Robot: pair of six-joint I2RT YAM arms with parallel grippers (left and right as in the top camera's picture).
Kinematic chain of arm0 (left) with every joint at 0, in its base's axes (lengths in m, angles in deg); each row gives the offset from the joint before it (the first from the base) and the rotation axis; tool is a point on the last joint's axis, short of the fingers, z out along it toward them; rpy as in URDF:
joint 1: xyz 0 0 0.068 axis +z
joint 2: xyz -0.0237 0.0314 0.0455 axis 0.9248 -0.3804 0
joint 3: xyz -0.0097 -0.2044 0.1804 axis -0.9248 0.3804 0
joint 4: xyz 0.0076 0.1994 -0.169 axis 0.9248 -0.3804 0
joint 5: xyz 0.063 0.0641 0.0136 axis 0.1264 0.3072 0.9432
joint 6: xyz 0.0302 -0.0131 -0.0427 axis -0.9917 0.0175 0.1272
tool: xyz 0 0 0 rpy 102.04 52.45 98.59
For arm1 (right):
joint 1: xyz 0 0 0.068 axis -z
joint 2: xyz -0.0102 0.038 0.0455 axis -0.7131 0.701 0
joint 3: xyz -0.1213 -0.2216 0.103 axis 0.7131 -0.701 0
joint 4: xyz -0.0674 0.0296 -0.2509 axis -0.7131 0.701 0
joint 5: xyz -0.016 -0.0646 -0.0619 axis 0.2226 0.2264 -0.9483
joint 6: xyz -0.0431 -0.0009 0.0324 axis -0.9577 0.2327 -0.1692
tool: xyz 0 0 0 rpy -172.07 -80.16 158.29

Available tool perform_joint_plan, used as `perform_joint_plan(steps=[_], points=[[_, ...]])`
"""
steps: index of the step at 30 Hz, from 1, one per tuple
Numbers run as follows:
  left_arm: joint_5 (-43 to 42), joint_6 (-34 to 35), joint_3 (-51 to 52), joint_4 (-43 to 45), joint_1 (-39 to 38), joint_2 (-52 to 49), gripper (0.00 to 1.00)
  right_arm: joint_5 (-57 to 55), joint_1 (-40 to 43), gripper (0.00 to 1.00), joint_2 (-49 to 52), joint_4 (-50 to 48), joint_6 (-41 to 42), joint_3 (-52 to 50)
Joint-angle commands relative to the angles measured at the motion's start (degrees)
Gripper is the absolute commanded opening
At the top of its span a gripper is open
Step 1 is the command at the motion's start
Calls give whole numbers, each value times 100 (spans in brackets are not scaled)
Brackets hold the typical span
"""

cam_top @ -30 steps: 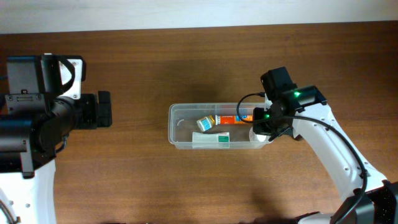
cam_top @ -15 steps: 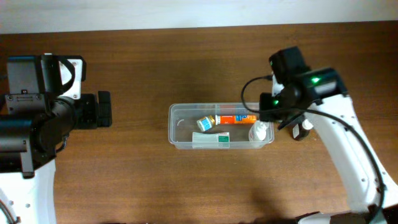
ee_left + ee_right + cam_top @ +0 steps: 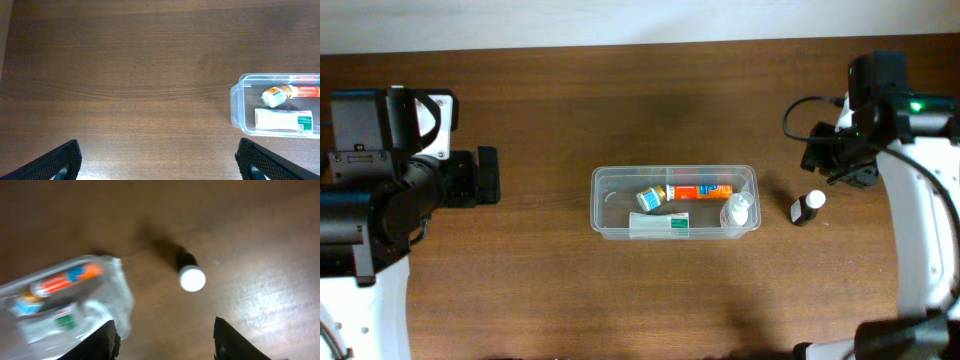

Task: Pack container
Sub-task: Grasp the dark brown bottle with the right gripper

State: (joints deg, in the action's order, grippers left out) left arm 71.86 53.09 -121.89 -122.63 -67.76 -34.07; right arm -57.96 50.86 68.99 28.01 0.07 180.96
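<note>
1. Overhead: the container [image 3: 610,205] sits mid-table [image 3: 620,100]. It holds an orange tube [image 3: 700,190], a small blue-labelled bottle [image 3: 649,197], a white-and-green pack [image 3: 658,224] and a clear white-capped bottle [image 3: 739,209]. A dark bottle [image 3: 806,208] with a white cap stands outside, near the container's right end. The right gripper [image 3: 842,165] hovers just beyond it, and the left gripper [image 3: 486,176] is well apart at the left.
2. Left wrist: we see the left fingers [image 3: 57,162] spread wide with nothing between them. The container lies at the view's right edge.
3. Right wrist: the picture is blurred. The right fingers [image 3: 107,340] are parted and empty, with the dark bottle ahead and the container at left. We judge that a skewed approach could tip the upright bottle and send it rolling. A finger could also nudge the light container aside, and its right end is already crowded.
</note>
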Motion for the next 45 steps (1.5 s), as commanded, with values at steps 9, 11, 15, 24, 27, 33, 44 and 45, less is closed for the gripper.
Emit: perform_joint_plan(steps=[9,11,15,24,27,33,44,45], points=[[-2,61,-11,2,33,33,99,31,415,46,1231,-229,-243,-584],[-2,61,-11,2,33,33,99,33,420,46,1335,-232,-243,-584],[-2,61,-11,2,33,33,99,31,439,46,1427,-232,-243,-647],[-2,61,-11,2,33,33,100,37,616,43,1427,-708,-245,-1335],[-2,61,-11,2,33,33,100,39,634,39,1427,-761,-328,-1381],[-2,61,-11,2,33,33,100,33,634,30,1416,-804,-442,-1375],[-2,61,-11,2,33,33,99,35,623,17,999,-269,-442,-732],[-2,61,-11,2,33,33,99,37,612,17,907,-168,-442,-610]])
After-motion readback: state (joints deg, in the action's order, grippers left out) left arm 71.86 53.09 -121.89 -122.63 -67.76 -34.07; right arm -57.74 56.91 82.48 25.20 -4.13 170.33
